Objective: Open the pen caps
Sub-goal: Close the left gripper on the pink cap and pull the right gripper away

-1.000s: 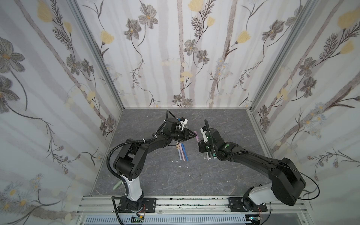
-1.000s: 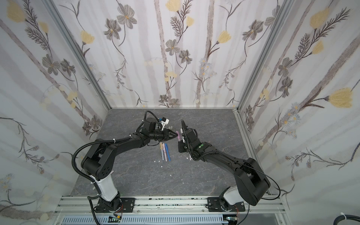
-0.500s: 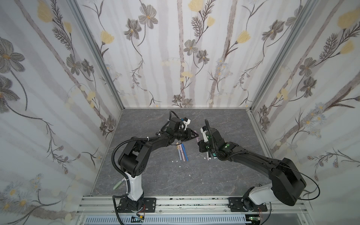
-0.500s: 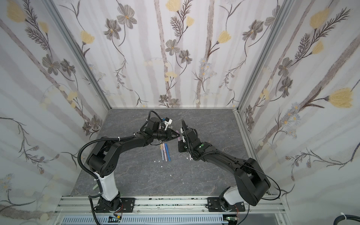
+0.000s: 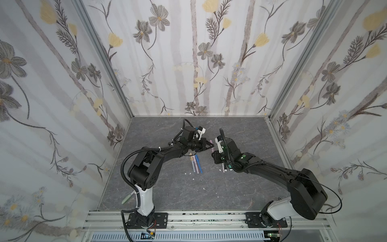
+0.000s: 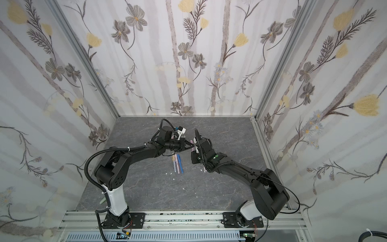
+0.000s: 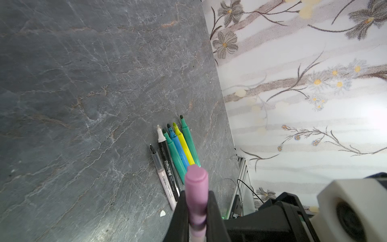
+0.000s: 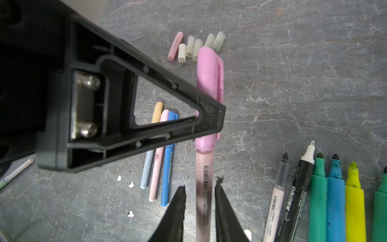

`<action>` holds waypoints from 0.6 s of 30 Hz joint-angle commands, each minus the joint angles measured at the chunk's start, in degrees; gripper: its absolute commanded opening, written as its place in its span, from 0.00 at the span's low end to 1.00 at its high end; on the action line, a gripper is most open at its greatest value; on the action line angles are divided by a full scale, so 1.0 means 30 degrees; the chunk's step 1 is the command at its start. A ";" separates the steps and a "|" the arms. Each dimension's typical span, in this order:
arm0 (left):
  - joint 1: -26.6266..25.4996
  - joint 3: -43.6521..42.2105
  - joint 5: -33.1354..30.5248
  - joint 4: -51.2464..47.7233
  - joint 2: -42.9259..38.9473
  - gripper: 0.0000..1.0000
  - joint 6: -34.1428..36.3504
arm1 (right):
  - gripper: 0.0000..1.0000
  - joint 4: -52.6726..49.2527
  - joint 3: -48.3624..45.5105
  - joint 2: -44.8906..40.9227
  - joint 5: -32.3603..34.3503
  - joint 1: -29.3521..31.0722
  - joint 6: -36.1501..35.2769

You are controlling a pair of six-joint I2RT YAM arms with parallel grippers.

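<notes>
Jaws of the left gripper (image 7: 196, 196) are clamped on the pink cap (image 7: 196, 180), which sits on the end of the pink pen (image 8: 204, 174). The right gripper (image 8: 200, 194) straddles that pen's barrel farther down with its jaws slightly parted. A sliver of table (image 8: 293, 83) shows between one finger and the barrel, and the other finger lies close against it. Beyond the pen's capped end, a row of loose caps (image 8: 196, 47) lies on the table, one pink and the rest pale. Off one side of the pen, three capped pens (image 8: 159, 150) in tan, pink and blue lie together, with white specks (image 8: 131, 184) near them. Off the pen's other side lie the uncapped markers (image 8: 335, 199): pale, black-and-white, green, blue, yellow and green.
</notes>
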 commanded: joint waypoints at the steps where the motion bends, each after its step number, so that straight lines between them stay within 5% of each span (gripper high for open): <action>1: -0.0058 0.0158 0.0147 0.0415 0.0000 0.00 -0.0032 | 0.26 0.0873 0.0100 0.0217 -0.0242 -0.0151 0.0114; 11: -0.0050 0.0030 0.0288 0.0899 -0.0157 0.00 -0.0388 | 0.20 0.1174 0.0437 0.0950 -0.0783 -0.0471 -0.0062; 18: -0.0051 0.0260 0.0283 0.1156 0.0090 0.00 -0.0881 | 0.04 0.1262 0.0739 0.1229 -0.1198 -0.0584 -0.0318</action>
